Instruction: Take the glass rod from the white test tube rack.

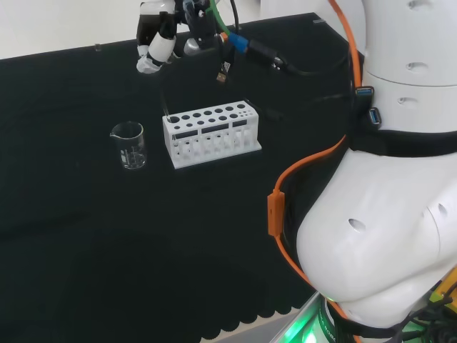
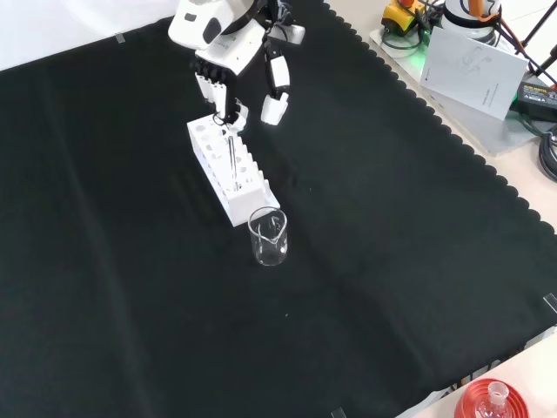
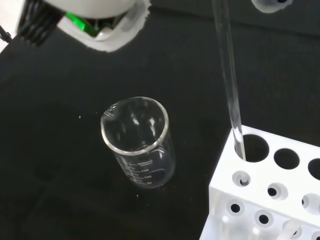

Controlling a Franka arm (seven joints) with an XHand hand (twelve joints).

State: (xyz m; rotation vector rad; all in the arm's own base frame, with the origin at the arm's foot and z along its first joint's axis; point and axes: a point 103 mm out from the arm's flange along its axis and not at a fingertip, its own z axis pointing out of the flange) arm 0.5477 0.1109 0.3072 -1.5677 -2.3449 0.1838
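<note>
We see glass rod (image 3: pixel 229 85) near-upright in rack (image 1: pixel 211 134) corner hole — hand (image 2: pixel 228 83) fingers apart near its top, not gripping it; lift along rod axis.

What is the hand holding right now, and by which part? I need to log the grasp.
The hand holds nothing; its fingers are apart near the glass rod's upper end; the rod's lower end sits in a corner hole of the white test tube rack.

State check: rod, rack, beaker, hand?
glass rod: lower end in a corner hole of the rack, upper end at the hand
white test tube rack: upright on the cloth
beaker: upright, empty, beside the rack
hand: above the rack, fingers at the rod
</note>
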